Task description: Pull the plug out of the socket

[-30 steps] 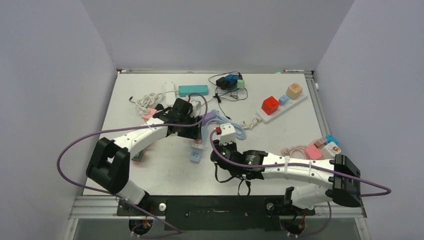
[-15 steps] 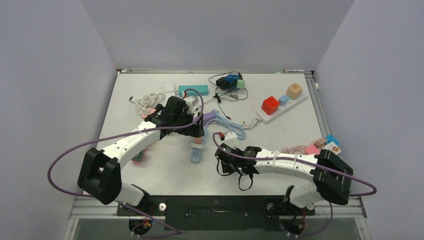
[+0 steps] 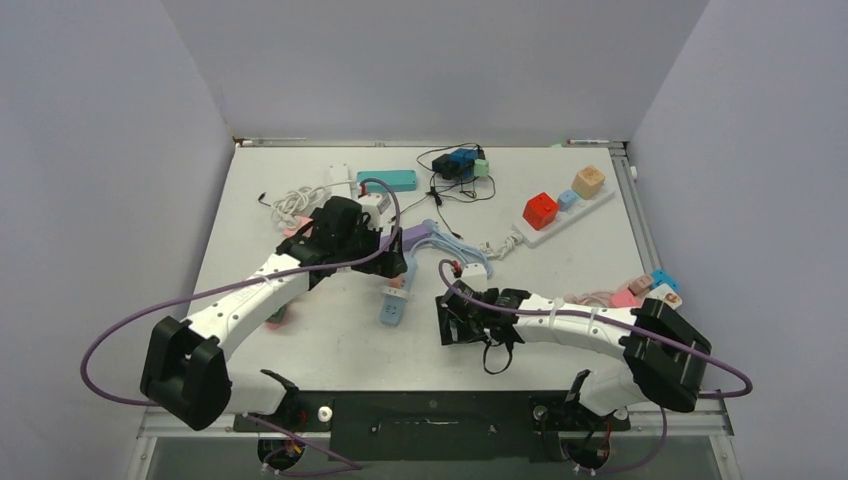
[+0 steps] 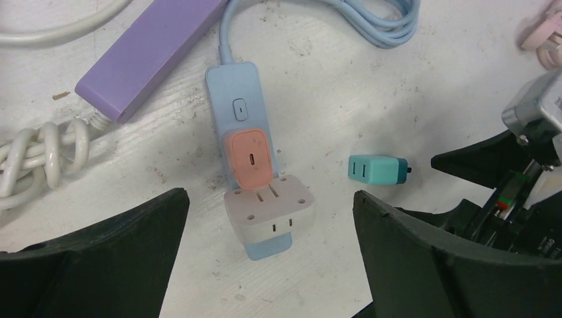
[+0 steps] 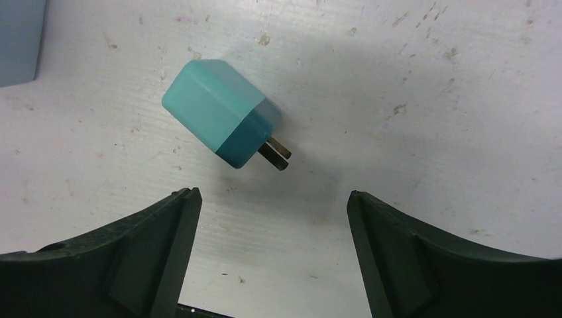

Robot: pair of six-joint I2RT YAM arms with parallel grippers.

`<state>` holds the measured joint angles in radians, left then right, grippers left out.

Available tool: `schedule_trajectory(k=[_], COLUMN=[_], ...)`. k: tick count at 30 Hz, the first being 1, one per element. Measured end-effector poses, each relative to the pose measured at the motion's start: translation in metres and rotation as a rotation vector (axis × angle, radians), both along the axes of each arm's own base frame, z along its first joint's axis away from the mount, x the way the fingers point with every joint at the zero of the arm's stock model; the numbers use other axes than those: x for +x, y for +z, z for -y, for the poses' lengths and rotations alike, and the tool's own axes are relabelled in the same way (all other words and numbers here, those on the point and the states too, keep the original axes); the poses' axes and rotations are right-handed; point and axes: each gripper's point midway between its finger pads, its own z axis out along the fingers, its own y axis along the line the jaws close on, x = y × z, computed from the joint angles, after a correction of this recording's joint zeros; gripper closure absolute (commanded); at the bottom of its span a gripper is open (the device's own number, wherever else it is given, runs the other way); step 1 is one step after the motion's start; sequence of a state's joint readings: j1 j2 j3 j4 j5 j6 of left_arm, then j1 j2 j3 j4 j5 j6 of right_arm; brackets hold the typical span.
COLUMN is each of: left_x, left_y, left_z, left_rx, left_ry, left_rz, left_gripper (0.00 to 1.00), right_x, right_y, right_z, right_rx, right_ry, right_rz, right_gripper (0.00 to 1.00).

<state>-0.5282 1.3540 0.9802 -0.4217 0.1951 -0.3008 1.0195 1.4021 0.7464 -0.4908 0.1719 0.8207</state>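
Observation:
The socket [image 4: 236,87] is a slim light-blue strip lying flat, its cord [image 4: 371,23] coiled behind it. A salmon-pink plug [image 4: 250,158] and a white adapter block [image 4: 270,211] still sit in it. A teal plug [image 5: 222,119] lies loose on the table right of the strip, its two prongs bare; it also shows in the left wrist view as the teal plug [image 4: 376,169]. My left gripper [image 4: 270,195] hangs open over the strip, touching nothing. My right gripper [image 5: 273,193] is open just short of the teal plug, nothing between its fingers.
A lilac strip [image 4: 152,56] and a white cord [image 4: 40,152] lie left of the socket. Farther back are a teal strip [image 3: 387,180], dark adapters with wires [image 3: 455,165], and a white strip with coloured cubes [image 3: 565,212]. Pink and blue plugs [image 3: 645,290] lie at the right edge.
My right gripper came down to the table and opened, leaving the teal plug lying free. My left gripper opened wide and let go of the strip.

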Motion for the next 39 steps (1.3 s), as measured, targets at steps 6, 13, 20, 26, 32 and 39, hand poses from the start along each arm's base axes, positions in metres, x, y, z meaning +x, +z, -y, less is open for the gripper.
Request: schedule_trajectory(k=[6,13,20,26,32,39], left_x=[-0.008,0.001,0.013,0.016,0.017,0.018], left_y=[0.025,0.038,0.023,0.024,0.023,0.021], left_z=[-0.006,-0.040,-0.087,-0.093,-0.098,-0.104], left_rx=[-0.048,-0.044,-0.047,-0.061,-0.054,-0.035], left_ry=[0.006,0.110,0.245,0.269,0.288,0.312], left_rz=[0.091,0.152,0.105,0.098,0.094,0.093], left_gripper=[0.04,0.03,0.03,0.03,0.03,0.03], right_x=[0.023,0.059,0.084,0.079,0.073,0.082], right_y=[0.031,0.081,0.096,0.084,0.068,0.065], right_z=[-0.005,-0.039,-0.088,-0.126,-0.147,-0.149], right_rx=[0.018,0.065,0.024,-0.050,-0.134,-0.205], right_ry=[0.004,0.147,0.403,0.602,0.721,0.746], right_rz=[0.093,0.261,0.355,0.394,0.420,0.448], right_gripper=[0.02,0.07,0.16,0.23,0.31,0.52])
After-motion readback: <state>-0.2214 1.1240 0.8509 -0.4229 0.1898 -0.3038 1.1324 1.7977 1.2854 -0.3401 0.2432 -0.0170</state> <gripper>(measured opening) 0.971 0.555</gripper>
